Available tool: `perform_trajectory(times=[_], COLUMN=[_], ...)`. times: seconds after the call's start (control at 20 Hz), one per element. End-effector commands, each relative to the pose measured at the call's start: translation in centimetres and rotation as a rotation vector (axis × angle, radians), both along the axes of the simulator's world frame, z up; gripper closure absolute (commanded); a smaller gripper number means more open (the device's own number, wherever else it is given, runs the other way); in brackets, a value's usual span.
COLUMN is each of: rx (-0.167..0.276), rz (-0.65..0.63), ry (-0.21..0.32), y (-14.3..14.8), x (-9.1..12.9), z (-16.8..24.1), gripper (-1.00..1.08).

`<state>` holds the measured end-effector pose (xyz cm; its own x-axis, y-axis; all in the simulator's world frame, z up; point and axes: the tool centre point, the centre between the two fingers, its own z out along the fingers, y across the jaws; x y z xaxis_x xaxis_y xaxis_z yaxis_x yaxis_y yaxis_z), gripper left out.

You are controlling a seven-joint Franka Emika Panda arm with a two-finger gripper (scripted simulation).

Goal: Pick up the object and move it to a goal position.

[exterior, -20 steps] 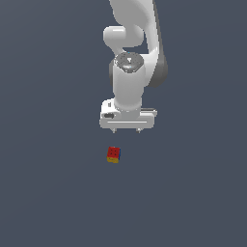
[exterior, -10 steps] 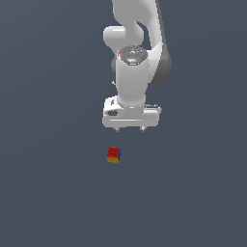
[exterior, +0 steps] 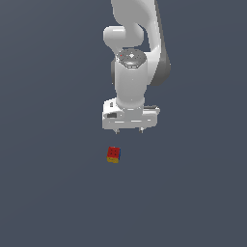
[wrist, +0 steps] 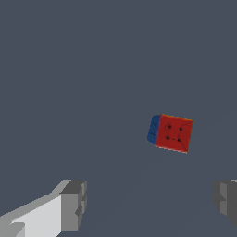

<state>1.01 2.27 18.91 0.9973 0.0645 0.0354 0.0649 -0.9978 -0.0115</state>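
i am working with one arm and one gripper, and i am seeing one block on the dark grey table. my gripper is hanging above the table with its two fingers spread wide apart and nothing between them; in the wrist view one finger is showing at one edge and the other at the opposite edge, with bare table in the gap. the block is lying on the table, apart from my gripper, a little toward the exterior view's left of it and lower in that view. it is showing a red top with dark dots, a yellow-orange band at its base and a blue side. in the wrist view the block is sitting slightly turned, clear of both fingers and not touching either one
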Motion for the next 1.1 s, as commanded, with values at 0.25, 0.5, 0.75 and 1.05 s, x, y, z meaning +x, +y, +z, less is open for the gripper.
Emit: perform_trajectory(times=[0.25,0.5,0.75,1.05], rx=[-0.013,-0.022,-0.03,-0.036], rz=[0.134,0.263,0.396,0.555], ry=[0.005,0.009,0.014,0.02], y=[-0.7,-1.4,-2.1,-2.9], x=[0.4,0.8,1.1,1.5], z=[-1.1,-2.1,-3.2,-4.4], gripper=[-0.92,-0.92,-0.92,-0.92])
